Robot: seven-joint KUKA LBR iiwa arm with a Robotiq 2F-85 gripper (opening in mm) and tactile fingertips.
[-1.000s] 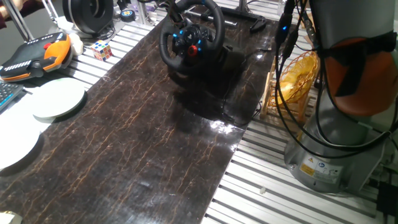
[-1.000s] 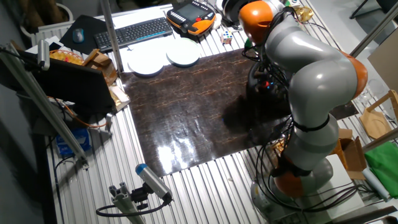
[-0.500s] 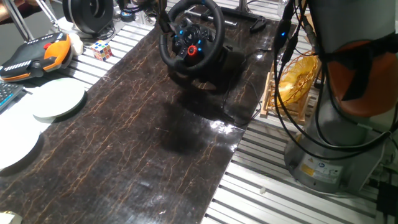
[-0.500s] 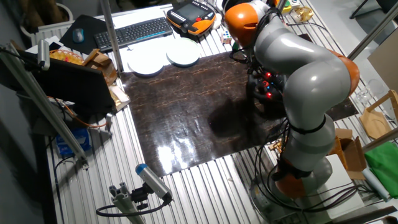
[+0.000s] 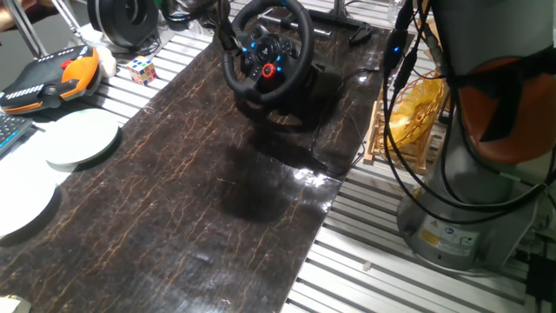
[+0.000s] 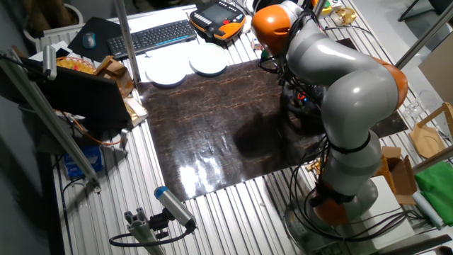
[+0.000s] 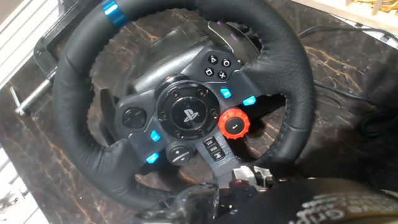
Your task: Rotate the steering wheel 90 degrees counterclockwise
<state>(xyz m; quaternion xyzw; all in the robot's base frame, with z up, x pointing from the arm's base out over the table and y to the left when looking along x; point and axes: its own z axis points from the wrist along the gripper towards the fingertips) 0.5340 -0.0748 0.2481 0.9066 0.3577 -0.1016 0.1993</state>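
The steering wheel (image 5: 266, 54) sits at the far end of the dark marbled mat (image 5: 191, 183) on the counter (image 5: 382, 269), tilted on its black base, and in the hand view it fills the picture: a thick black stitched leather rim (image 7: 81, 81) with a blue stripe (image 7: 112, 9) at upper left, a round hub (image 7: 185, 116) ringed by blue-lit buttons, a red dial (image 7: 234, 124) just right of centre. The gripper (image 5: 224, 36) hangs at the rim's left edge; whether it is open or clamped I cannot tell, its fingers lost against the black. In the other fixed view the grey and orange arm (image 6: 340, 78) arches over and hides most of the wheel. Off the mat to the left: a colour cube (image 5: 142, 69), an orange and black handset (image 5: 50, 78), two white round plates (image 5: 82, 139). A black ring-shaped device (image 5: 122, 19) stands behind them. Right of the mat, black cables (image 5: 408, 113) dangle in front of a yellow wire basket (image 5: 417, 113).
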